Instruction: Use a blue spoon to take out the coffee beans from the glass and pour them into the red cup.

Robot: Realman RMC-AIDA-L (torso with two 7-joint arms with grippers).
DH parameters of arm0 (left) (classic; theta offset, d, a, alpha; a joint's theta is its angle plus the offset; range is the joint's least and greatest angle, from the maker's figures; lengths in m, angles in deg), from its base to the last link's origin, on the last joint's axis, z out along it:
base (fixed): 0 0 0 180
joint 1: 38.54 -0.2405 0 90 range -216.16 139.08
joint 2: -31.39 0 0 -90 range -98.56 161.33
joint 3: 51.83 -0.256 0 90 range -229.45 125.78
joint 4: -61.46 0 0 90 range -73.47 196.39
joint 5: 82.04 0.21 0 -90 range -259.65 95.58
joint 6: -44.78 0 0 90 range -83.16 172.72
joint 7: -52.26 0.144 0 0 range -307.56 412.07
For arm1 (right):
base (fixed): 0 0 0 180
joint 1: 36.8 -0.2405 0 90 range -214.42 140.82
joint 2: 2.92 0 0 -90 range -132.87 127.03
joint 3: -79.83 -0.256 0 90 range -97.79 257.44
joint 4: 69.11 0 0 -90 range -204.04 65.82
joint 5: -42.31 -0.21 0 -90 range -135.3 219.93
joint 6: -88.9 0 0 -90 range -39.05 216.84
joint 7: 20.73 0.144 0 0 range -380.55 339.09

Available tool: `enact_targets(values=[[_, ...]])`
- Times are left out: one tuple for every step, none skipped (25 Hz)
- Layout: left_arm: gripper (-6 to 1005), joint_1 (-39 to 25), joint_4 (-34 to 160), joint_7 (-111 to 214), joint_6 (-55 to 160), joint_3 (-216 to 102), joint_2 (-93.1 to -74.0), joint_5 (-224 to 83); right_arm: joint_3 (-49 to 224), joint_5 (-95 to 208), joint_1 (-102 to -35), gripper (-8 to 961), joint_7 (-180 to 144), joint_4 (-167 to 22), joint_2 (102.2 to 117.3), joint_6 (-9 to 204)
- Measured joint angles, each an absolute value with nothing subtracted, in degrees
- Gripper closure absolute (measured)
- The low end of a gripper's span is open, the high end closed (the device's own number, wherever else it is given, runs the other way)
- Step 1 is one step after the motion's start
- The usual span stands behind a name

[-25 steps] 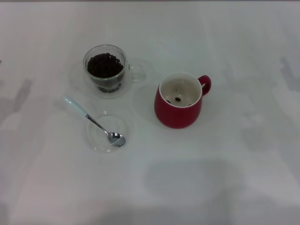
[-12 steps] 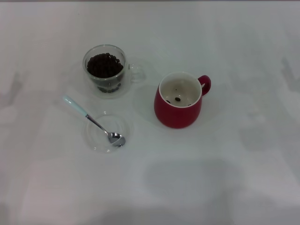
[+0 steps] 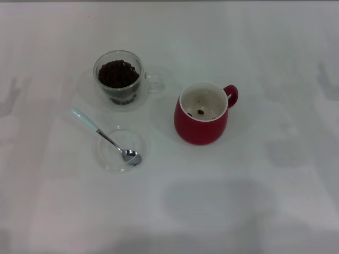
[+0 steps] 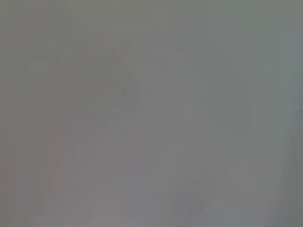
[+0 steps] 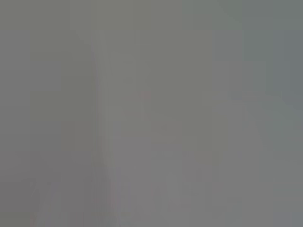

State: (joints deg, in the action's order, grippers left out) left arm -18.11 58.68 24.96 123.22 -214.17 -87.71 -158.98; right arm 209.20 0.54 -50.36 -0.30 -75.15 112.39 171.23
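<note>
In the head view the glass (image 3: 121,78) stands at the back left, filled with dark coffee beans (image 3: 117,73), its clear handle pointing right. The blue spoon (image 3: 104,135) lies in front of it, its pale handle up-left on the table and its silver bowl resting in a flat clear dish (image 3: 122,148). The red cup (image 3: 203,112) stands to the right, handle at the back right, with a few beans (image 3: 201,111) on its white inside. Neither gripper shows in any view. Both wrist views show only plain grey surface.
The white table (image 3: 254,201) spreads all around the three vessels. Faint grey shadows lie at the left edge, the right edge and the front middle of the table.
The objects have not moved. The faint shadow at the table's left edge has shifted and shrunk a little.
</note>
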Motion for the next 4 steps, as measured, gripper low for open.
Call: enact_targets(values=[[103,-18.1,58.7,25.4,123.2,-214.2,-87.71,-159.1,209.2,0.4,-50.3,319,-1.7,-75.7,112.40,170.8],[103,-18.1,58.8,26.1,123.2,-214.2,-87.71,-159.2,209.2,0.2,-50.3,319,-2.4,-76.1,112.40,170.4],[103,-18.1,59.0,26.8,123.2,-214.2,-87.71,-159.4,209.2,0.0,-50.3,319,-2.9,-76.4,112.39,170.0],[103,-18.1,59.3,27.8,123.2,-214.2,-87.73,-159.5,209.1,-0.1,-50.4,319,-3.0,-76.6,112.40,169.7]])
